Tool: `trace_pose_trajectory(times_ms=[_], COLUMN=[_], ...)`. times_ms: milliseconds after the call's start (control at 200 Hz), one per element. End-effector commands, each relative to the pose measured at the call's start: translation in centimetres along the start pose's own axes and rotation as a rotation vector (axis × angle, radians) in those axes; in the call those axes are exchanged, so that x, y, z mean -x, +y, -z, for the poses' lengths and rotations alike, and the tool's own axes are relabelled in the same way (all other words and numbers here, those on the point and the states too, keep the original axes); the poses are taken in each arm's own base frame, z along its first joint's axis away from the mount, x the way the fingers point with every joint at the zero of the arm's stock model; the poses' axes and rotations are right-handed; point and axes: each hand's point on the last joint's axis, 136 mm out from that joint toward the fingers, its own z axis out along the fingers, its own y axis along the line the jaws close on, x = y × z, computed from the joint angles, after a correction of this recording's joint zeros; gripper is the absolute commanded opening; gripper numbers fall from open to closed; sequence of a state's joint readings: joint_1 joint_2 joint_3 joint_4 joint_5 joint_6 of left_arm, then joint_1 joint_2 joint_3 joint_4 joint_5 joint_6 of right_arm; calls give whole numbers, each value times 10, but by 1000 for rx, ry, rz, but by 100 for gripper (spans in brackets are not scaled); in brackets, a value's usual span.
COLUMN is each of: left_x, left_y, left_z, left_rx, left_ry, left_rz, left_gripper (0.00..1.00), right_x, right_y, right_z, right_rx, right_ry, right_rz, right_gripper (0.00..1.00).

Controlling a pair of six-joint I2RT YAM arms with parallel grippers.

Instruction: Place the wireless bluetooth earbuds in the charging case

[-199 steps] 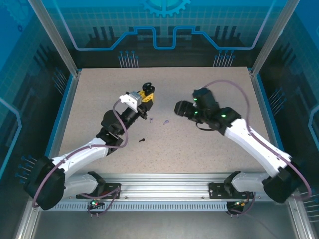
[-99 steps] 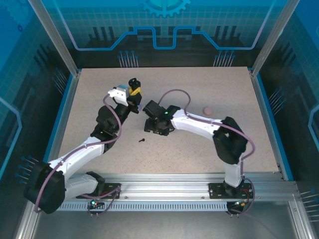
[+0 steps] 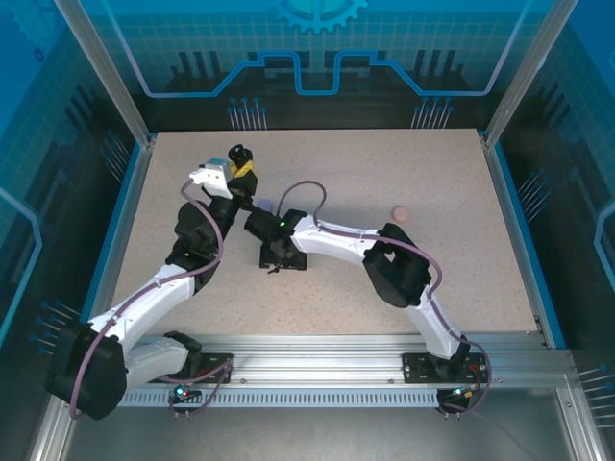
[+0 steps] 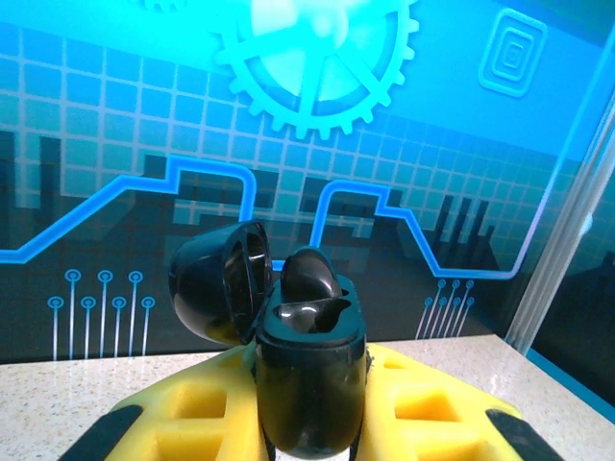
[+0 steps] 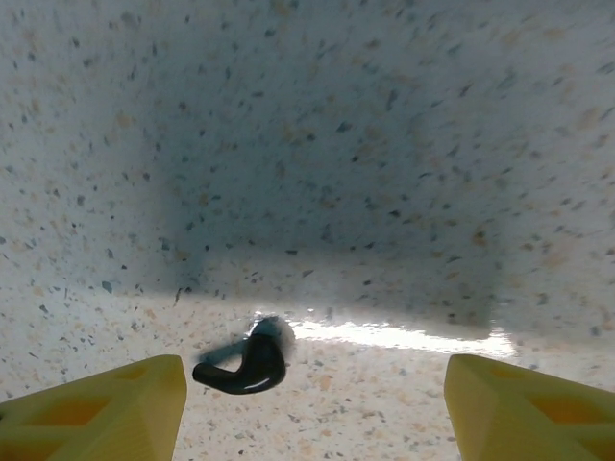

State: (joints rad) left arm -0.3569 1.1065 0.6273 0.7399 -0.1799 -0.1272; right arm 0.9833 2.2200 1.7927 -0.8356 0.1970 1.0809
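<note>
Yellow fingers of the left gripper clamp a black charging case. It stands upright, its lid swung open toward the view's left edge, with a seated earbud inside. The right gripper stands wide above the speckled table. A loose black earbud lies flat between its fingers, its long axis crosswise and its stem pointing toward the view's left edge.

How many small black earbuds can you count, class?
2 black earbuds: one in the open black charging case that the left gripper holds; one on the speckled table between the right gripper's open fingers. Others may be hidden.
</note>
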Motion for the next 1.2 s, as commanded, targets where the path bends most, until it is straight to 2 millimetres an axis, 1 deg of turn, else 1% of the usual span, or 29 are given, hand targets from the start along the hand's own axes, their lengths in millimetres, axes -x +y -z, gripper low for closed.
trace_pose_trajectory(times_ms=[0, 295, 580, 740, 840, 975, 1196], left_x=[28, 30, 26, 25, 25, 25, 23], left_y=[6, 5, 4, 4, 4, 4, 4], left_z=[4, 5, 3, 4, 4, 4, 4], left_rx=[18, 10, 3, 0, 0, -2, -3], left_ry=[-81, -81, -67, -65, -65, -63, -60], left_rz=[47, 61, 69, 72, 76, 79, 83], left_gripper=[0, 0, 0, 0, 0, 0, 0], right_x=[-8, -11, -14, -8, -5, -4, -8], right_y=[-6, -10, -15, -5, 1, 5, 6], right_z=[-5, -12, -10, -4, -4, -6, -14], right_rx=[-87, -125, -130, -81, -57, -54, -64], right_ry=[-9, -4, 1, -23, -20, -8, 18], right_rz=[23, 43, 45, 50, 34, 13, -22], right_gripper=[73, 73, 72, 71, 69, 61, 51])
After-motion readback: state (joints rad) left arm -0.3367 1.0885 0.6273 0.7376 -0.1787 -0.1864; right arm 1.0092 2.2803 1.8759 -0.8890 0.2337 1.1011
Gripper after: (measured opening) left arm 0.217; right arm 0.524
